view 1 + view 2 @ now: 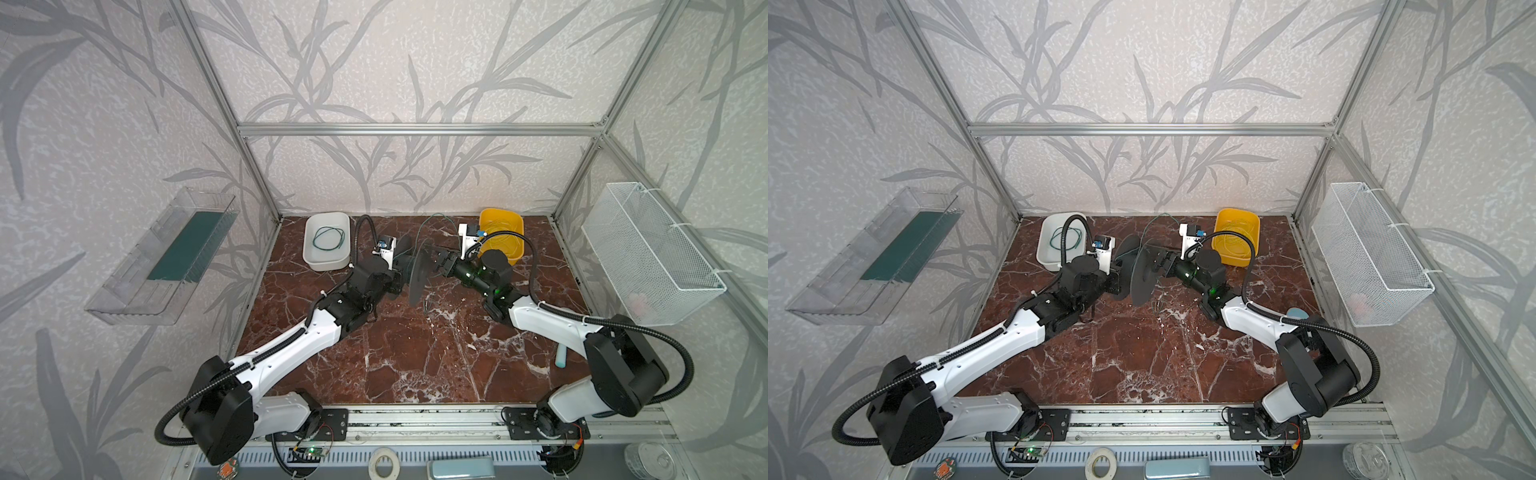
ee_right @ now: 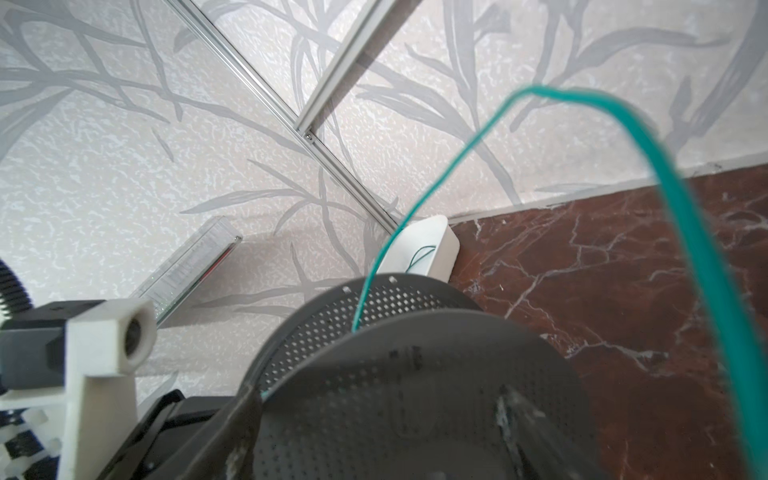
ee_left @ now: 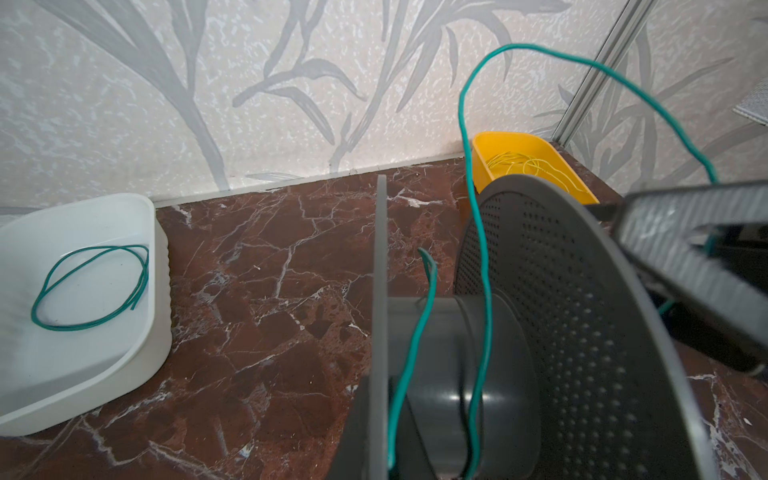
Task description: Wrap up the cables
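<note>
A black spool [image 1: 417, 270] with perforated flanges hangs above the marble table [image 1: 415, 353], in the middle between both arms. My left gripper [image 1: 401, 266] [image 3: 382, 436] is shut on the spool's thin near flange. A green cable [image 3: 484, 249] runs round the hub, rises in a tall arc [image 1: 434, 215] [image 2: 417, 201] and comes down to my right gripper [image 1: 434, 257]. That gripper [image 2: 382, 415] is open, its fingers [image 3: 673, 224] spread at the far flange with the cable passing between them. A second green cable [image 1: 328, 239] lies coiled in the white bin [image 1: 309, 257].
A yellow bin [image 1: 515, 226] with thin yellow wire stands at the back right, behind the right wrist. A white mesh basket [image 1: 648, 257] hangs on the right wall and a clear tray [image 1: 124, 291] on the left wall. A pale blue cylinder [image 1: 561, 357] lies near the right arm.
</note>
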